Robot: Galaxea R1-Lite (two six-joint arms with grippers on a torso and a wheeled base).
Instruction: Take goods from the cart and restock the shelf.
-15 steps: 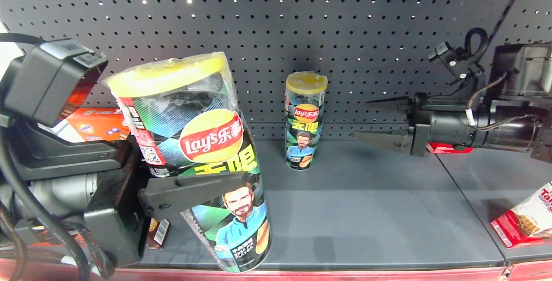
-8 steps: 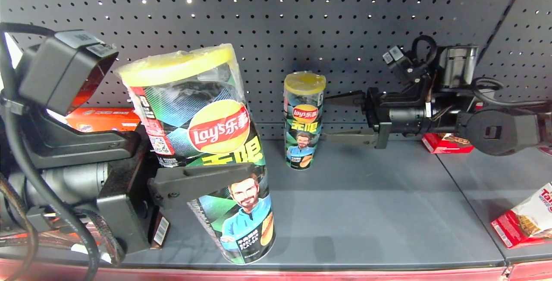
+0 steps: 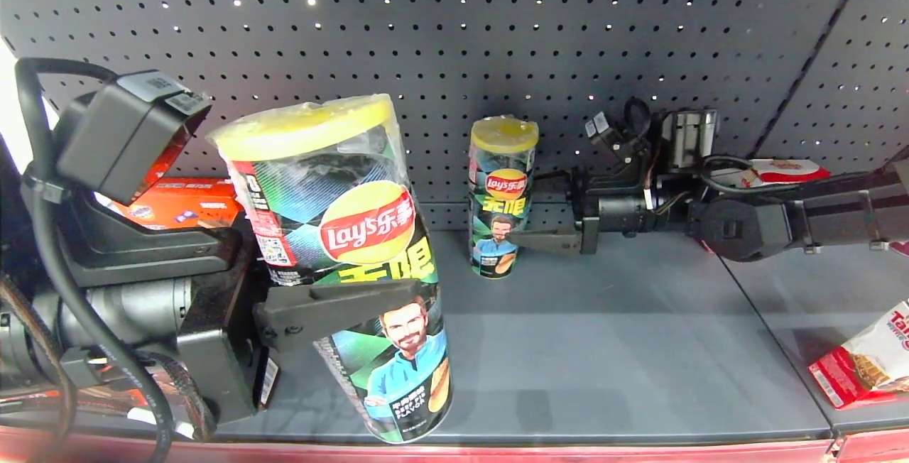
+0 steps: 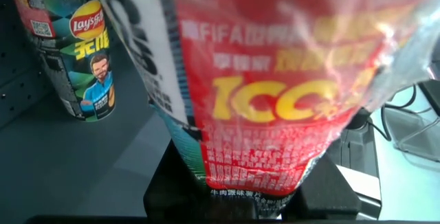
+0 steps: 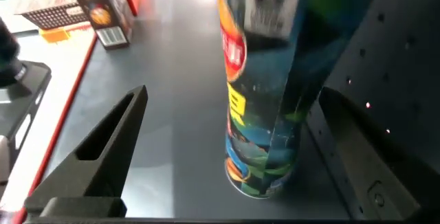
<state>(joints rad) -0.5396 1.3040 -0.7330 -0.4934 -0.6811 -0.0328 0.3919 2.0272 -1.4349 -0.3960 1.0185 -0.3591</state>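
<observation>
Well out from the pegboard [image 3: 454, 37], the left pincer [image 3: 369, 300] grips a film-wrapped chip canister [image 3: 341, 236] mid-body (likely light, slick, crushable: squeeze gently), while close to the pegboard the right pincer [image 3: 529, 207] stands spread around a second canister [image 3: 501, 193].

Bright even light; soft shadows on shelf [image 3: 603, 349]; glare on held can [image 4: 275, 86]

Open shelf floor [image 3: 611, 335] between front can [image 3: 355, 264], rear can [image 3: 501, 197] and wafer packet [image 3: 866, 363]
</observation>
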